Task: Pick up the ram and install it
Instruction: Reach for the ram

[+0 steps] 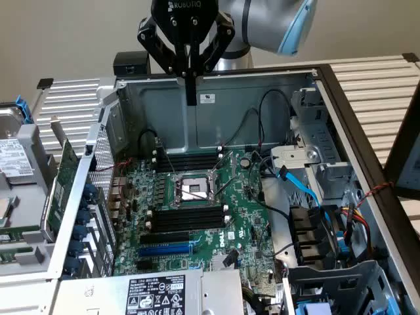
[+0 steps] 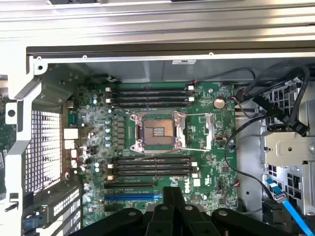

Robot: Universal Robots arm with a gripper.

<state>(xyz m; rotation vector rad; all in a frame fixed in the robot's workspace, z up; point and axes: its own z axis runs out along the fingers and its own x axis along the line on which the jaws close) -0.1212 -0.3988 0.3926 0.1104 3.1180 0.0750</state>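
The gripper point(image 1: 191, 98) hangs high above the motherboard point(image 1: 239, 210) with its 2 jaws pinched together on nothing, the black slots point(image 1: 187, 220) look bare, and I cannot tell where the ram is, so nothing looks done yet.

A: Which parts run off the edges?
B: Exterior view: the arm point(image 1: 275, 20) at the top, the hard drive point(image 1: 13, 157) at the exterior view's left, and the power-supply label point(image 1: 155, 295) below. Wrist view: the gripper point(image 2: 173, 191) body.
A: The label's print?
B: Too small to read.
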